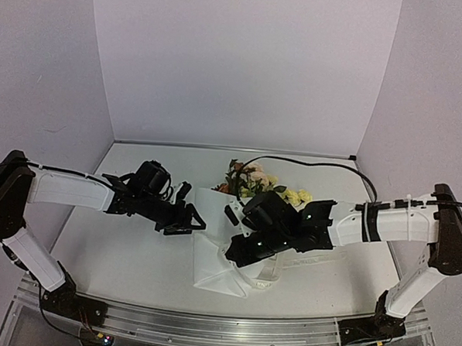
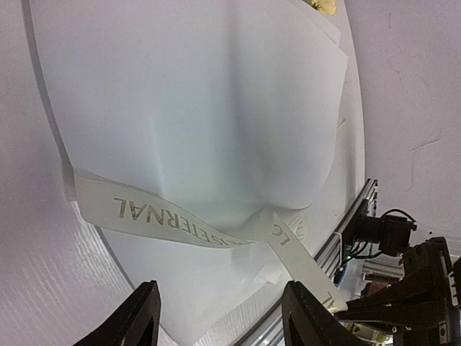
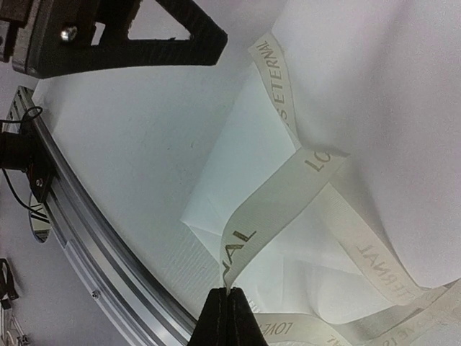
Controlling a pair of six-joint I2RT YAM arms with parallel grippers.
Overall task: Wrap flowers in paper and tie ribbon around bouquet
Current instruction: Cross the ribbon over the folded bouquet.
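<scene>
- right hand [image 3: 230,316]: fingers pressed together, pinching one end of the ribbon [image 3: 282,189], which rose from the fingertips in a bend.
- ribbon: cream, narrow, printed with dark lettering. It crossed the white paper [image 3: 374,86], with further lengths lying loose on the sheet.
- left hand [image 2: 220,326]: fingers apart, nothing between them, held just short of the ribbon band stretched over the paper.
- bouquet [image 1: 220,264]: lay mid-surface between the two hands, narrow paper end towards the arm bases.
- flowers [image 1: 255,180]: yellow, pink and orange heads with green leaves, showing at the far end of the paper.
- surface [image 1: 126,253]: white, with an aluminium rail [image 1: 223,328] along its near edge.
</scene>
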